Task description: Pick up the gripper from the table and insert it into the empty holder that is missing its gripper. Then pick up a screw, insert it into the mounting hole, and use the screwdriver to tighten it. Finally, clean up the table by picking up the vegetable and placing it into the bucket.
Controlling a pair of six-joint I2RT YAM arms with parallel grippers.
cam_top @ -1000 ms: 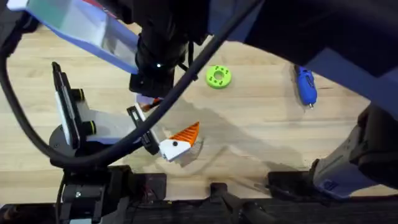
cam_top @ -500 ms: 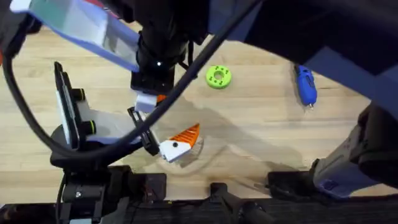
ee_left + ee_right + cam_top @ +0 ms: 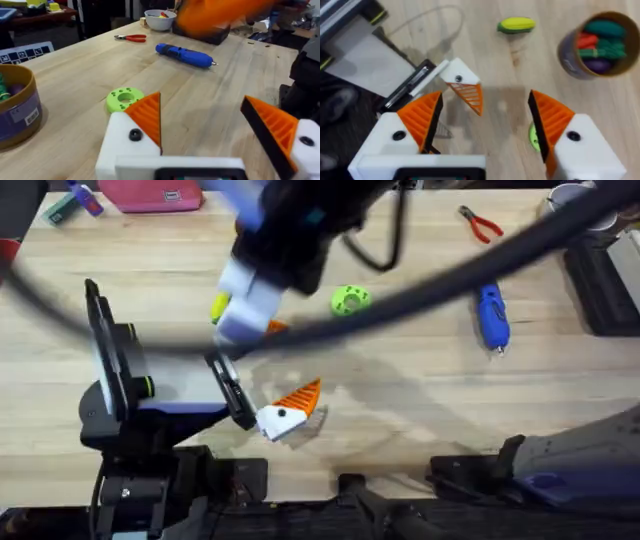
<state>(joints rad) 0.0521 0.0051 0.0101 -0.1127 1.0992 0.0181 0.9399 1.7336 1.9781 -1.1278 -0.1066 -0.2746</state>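
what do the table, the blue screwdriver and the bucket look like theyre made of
The table looks like pale wood with a smooth sealed finish; grain lines and plank seams show. The screwdriver looks like glossy blue plastic, with a thin metal tip. The bucket has a tan matte wall, perhaps cardboard or plastic, wrapped in a dark blue band carrying a white label.

Right arm's gripper [image 3: 485, 125] now raised, shifted.
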